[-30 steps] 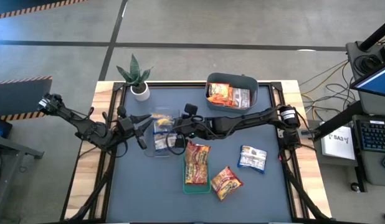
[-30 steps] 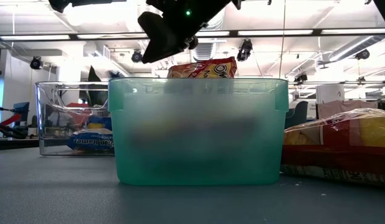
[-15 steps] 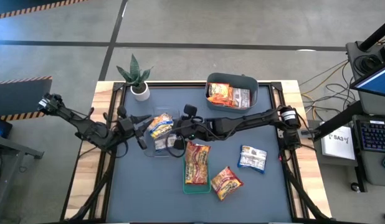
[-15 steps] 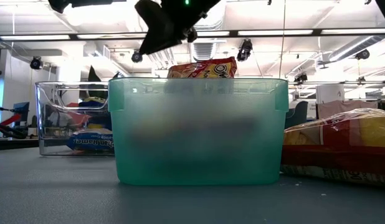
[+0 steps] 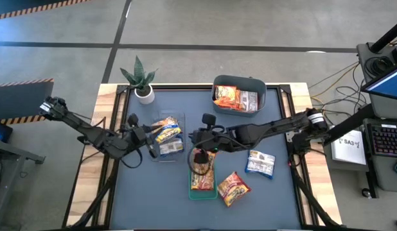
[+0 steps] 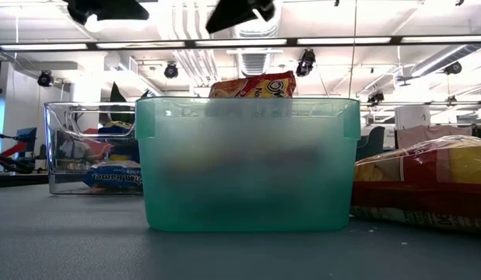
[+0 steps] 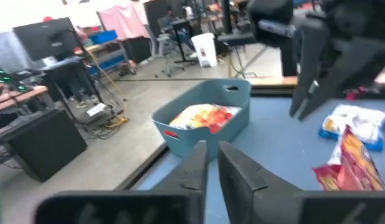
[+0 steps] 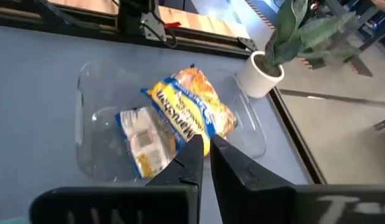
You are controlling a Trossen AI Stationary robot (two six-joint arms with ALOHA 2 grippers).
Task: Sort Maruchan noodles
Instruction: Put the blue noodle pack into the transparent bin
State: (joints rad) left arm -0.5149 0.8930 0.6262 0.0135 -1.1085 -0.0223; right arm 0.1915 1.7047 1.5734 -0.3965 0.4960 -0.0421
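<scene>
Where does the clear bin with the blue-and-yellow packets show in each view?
High: clear bin, left of centre, below the potted plant.
Low: far left, behind the green bin.
Left wrist: not in it.
Right wrist: centre, beside the plant.
Shared landmark: the potted plant.

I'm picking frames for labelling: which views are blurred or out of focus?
Left wrist view: smeared throughout, grey-blue plastic bin soft-edged. Low view: frosted green plastic tub hides its contents. Right wrist view: yellow-and-blue noodle packet fairly sharp.
</scene>
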